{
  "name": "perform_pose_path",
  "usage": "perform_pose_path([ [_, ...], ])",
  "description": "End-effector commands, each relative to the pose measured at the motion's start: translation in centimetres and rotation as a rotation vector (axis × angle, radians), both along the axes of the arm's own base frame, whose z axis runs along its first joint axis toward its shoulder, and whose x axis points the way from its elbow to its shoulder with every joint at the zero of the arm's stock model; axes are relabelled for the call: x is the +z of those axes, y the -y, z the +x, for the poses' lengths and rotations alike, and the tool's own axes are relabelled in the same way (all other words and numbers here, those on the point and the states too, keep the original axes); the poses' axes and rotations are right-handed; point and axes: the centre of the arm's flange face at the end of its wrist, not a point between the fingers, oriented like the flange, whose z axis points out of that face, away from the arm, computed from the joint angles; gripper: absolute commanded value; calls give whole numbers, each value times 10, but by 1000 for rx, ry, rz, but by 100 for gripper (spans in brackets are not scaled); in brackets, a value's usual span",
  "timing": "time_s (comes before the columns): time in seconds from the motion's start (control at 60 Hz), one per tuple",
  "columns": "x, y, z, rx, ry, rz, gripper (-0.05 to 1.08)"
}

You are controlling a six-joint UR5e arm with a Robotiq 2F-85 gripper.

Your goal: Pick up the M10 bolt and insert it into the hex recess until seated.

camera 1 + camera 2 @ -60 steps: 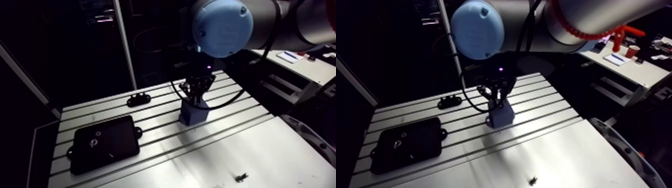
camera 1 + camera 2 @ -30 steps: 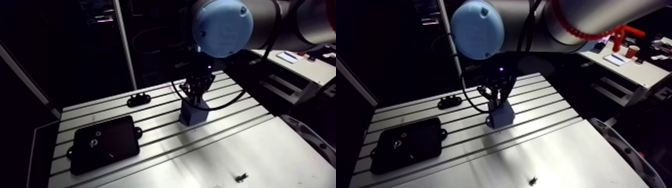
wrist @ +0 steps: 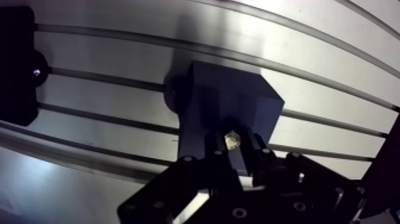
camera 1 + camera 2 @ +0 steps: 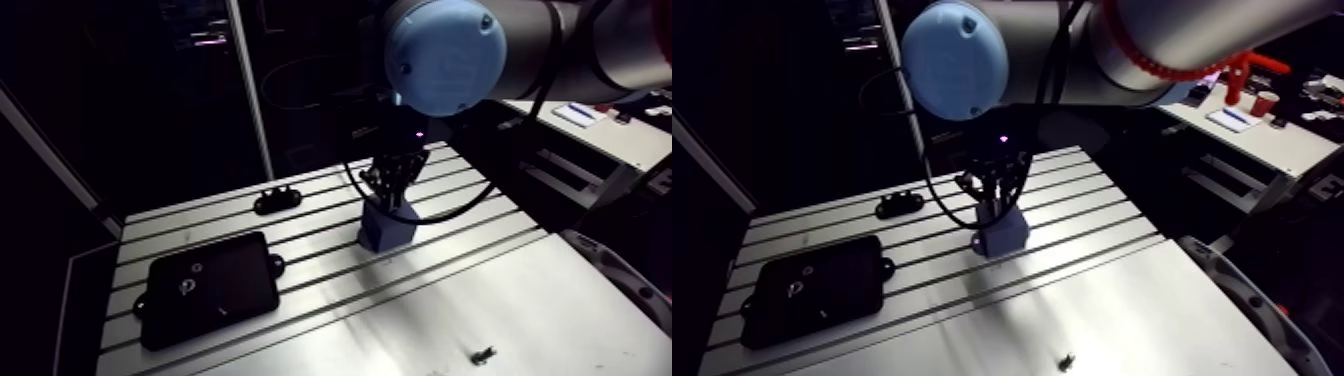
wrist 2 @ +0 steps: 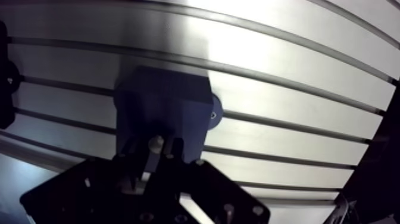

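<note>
Gripper [image 3: 236,154] pinches the M10 bolt [image 3: 232,139] — seen end-on, shank pointing down at the blue block [image 3: 229,104] directly below; hex recess hidden.

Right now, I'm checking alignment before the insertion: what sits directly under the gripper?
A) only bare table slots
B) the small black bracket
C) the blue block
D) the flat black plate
C: in the wrist view the gripper, shut on the bolt, hangs right over the blue block. In the arm view the flat black plate and the small black bracket lie off to one side.
</note>
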Motion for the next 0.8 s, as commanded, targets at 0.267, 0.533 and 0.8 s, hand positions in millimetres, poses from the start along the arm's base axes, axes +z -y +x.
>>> perform_pose_path([
  [0.267, 3, -1, -2, 62, -1, -2, 73],
  [0.533, 2, -1, -2, 111, 4, -7, 73],
  [0.8, 1, -2, -2, 169, 8, -12, 73],
])
